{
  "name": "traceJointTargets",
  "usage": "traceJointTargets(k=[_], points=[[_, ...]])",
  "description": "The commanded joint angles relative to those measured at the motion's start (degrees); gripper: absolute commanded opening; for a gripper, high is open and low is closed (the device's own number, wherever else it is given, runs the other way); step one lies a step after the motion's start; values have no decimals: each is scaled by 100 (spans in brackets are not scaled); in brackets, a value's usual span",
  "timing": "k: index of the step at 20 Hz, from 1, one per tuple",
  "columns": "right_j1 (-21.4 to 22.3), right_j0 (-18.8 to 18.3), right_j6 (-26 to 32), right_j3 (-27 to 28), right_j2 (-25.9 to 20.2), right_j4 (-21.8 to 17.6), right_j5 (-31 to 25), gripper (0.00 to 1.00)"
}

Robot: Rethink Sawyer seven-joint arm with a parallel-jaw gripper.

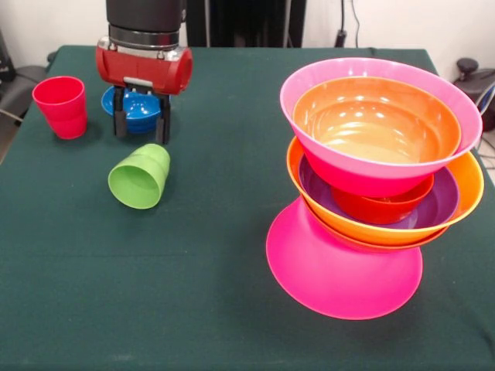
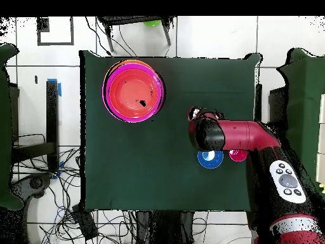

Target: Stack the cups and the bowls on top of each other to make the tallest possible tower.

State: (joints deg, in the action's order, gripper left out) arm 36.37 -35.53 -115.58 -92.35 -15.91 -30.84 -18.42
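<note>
My gripper (image 1: pixel 141 137) is open and hangs well above the table's left side in the front view. Its two black fingers (image 1: pixel 120 120) are in the air, nearer the front camera than the small blue bowl (image 1: pixel 139 108). The red cup (image 1: pixel 62 107) stands upright to its left. The lime green cup (image 1: pixel 141 176) lies on its side below the gripper. The tower (image 1: pixel 375 178) stands at the right: an upturned hot pink bowl (image 1: pixel 340 270), an orange bowl (image 1: pixel 468 182), a purple bowl (image 1: pixel 442 205), a small red-orange bowl (image 1: pixel 383 209), then a pink bowl (image 1: pixel 371 170) with an orange one (image 1: pixel 375 124) inside.
In the overhead view the arm (image 2: pixel 247 135) reaches from the lower right over the dark green table (image 2: pixel 127 171), with the blue bowl (image 2: pixel 209 159) and red cup (image 2: pixel 238 155) beside it. The tower (image 2: pixel 133 90) is at upper left. The green cup is hidden there.
</note>
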Motion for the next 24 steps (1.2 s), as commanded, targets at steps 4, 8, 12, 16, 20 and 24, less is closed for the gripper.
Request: traceJointTargets(k=[4, 8, 12, 16, 20, 24], points=[[-602, -43, 552, 719, -573, 166, -857, 100], [-599, -65, 471, 795, -603, 311, -942, 100], [-816, -40, 479, 1065, -594, 295, -901, 100], [-829, -81, 594, 1150, -616, 320, -1045, 100], [-848, -87, 653, 1223, -624, 305, -1157, 100], [-1220, -95, 728, 1449, -663, 231, -1157, 100]])
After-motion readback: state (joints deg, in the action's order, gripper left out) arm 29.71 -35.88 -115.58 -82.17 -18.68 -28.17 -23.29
